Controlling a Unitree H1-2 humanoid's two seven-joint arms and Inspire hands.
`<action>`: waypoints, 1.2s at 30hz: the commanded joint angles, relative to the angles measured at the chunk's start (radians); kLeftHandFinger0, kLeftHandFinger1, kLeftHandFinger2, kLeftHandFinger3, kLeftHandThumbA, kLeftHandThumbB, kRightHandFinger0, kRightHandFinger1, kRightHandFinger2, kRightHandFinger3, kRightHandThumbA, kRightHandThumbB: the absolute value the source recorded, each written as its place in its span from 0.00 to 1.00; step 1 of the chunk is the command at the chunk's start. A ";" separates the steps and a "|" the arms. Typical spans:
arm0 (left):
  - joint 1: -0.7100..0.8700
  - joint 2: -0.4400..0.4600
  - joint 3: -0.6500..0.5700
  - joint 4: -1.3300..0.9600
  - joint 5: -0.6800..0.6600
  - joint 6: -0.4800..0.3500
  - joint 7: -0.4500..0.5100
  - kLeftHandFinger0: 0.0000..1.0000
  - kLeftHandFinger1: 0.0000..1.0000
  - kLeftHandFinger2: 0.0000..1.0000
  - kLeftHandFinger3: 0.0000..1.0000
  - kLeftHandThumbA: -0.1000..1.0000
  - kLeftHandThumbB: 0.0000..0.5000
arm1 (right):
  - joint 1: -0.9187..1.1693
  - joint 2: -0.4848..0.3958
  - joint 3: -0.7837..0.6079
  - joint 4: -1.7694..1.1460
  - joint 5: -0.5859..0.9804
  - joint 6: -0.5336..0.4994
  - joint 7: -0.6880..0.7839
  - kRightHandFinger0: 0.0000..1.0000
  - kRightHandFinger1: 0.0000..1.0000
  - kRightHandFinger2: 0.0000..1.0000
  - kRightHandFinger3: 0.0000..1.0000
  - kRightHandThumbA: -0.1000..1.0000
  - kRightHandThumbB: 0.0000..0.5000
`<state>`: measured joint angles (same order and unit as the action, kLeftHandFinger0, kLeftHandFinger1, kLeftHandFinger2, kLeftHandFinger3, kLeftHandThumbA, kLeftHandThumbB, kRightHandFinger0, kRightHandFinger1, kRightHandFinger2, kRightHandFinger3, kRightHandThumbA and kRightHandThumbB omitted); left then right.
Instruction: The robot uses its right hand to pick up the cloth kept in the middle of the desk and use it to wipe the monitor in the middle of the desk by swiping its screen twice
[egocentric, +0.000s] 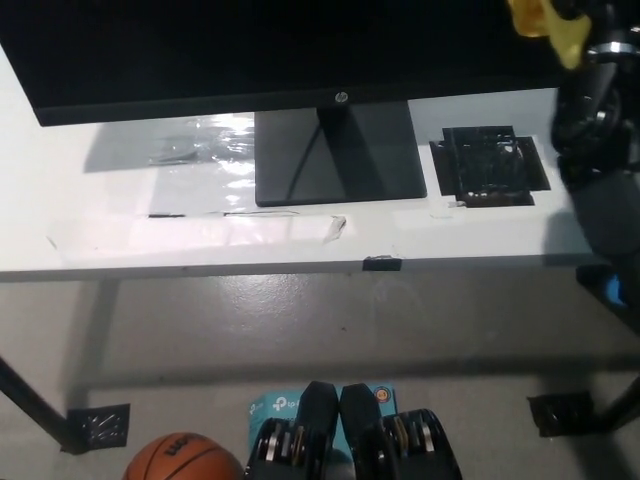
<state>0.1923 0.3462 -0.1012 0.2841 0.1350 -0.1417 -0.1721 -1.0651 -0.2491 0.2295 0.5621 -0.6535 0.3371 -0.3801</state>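
Observation:
The black monitor stands across the back of the white desk, and only the lower part of its dark screen shows. The yellow cloth is up against the screen's lower right area, at the picture's top edge. My black right hand is shut on the cloth, and its arm comes up from the right over the desk's right end. My left hand is out of view.
The monitor's black base sits mid-desk, with a black square pad to its right. Clear tape runs along the desk front. On the floor below are a basketball, a blue box and black desk feet.

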 joint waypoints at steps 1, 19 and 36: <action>0.008 0.009 0.002 -0.027 0.010 -0.012 0.000 0.00 0.00 0.00 0.06 0.72 1.00 | -0.107 0.044 0.013 0.012 -0.019 0.004 -0.010 0.00 0.00 0.18 0.25 0.00 0.22; -0.012 0.009 -0.026 -0.018 0.036 -0.013 -0.010 0.00 0.00 0.01 0.08 0.78 1.00 | -0.220 0.315 0.088 0.232 -0.017 -0.042 -0.101 0.00 0.00 0.15 0.00 0.00 0.13; -0.026 0.010 -0.038 -0.003 0.037 -0.053 -0.007 0.00 0.00 0.04 0.14 0.79 1.00 | -0.261 0.389 0.097 0.388 0.006 -0.139 -0.181 0.00 0.00 0.26 0.23 0.00 0.20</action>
<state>0.1692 0.3462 -0.1424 0.2880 0.1710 -0.1469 -0.1784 -1.2664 0.1454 0.3207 0.9793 -0.6524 0.2488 -0.5334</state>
